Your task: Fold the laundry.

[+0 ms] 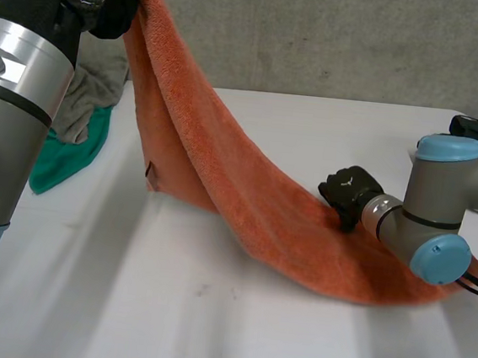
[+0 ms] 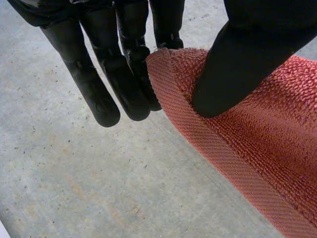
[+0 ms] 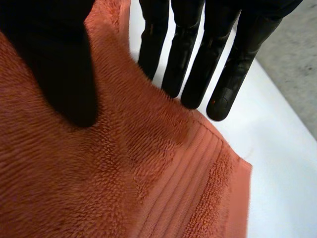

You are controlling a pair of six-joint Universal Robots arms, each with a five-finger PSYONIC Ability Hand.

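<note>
An orange towel (image 1: 223,169) hangs in a long slope from high at the left down onto the white table (image 1: 208,320) at the right. My left hand (image 1: 115,11) holds its top end up in the air. In the left wrist view the towel's hemmed edge (image 2: 257,148) is pinched between the thumb (image 2: 233,74) and the fingers (image 2: 116,79). My right hand (image 1: 348,194) rests low on the towel's lying end. In the right wrist view its thumb (image 3: 59,64) lies on the pile of the towel (image 3: 124,173), straight fingers (image 3: 198,64) on the far side of the edge.
A green cloth (image 1: 71,159) and a grey garment (image 1: 91,89) lie heaped at the table's far left, behind my left arm. A concrete wall (image 1: 363,39) stands behind the table. Bare tabletop spreads in front of the towel.
</note>
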